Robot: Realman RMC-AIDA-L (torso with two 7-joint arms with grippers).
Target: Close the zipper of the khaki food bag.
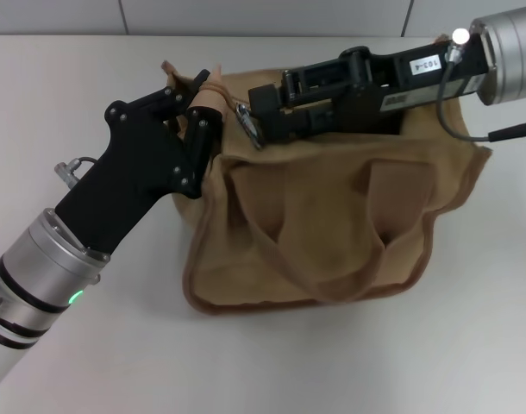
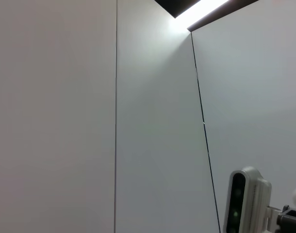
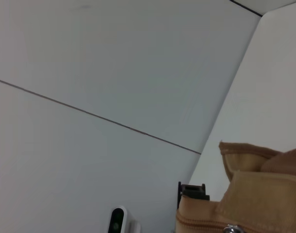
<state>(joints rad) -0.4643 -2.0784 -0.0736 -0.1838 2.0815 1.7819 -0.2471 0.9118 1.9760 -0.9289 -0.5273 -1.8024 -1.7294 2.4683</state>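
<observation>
The left gripper (image 1: 204, 110) pinches the bag (image 1: 332, 233) corner while the right gripper (image 1: 256, 116) – beside the zipper (image 1: 246, 123) pull, grip unclear – nears the end, needing a last short tug.

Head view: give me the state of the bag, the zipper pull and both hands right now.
khaki food bag: on the table, handles flopped down its front.
zipper pull: silver tab at the bag's top left end, just off the right hand's tip.
left hand: gripping the bag's top left corner fabric.
right hand: lying along the bag's top; grip unclear.
</observation>
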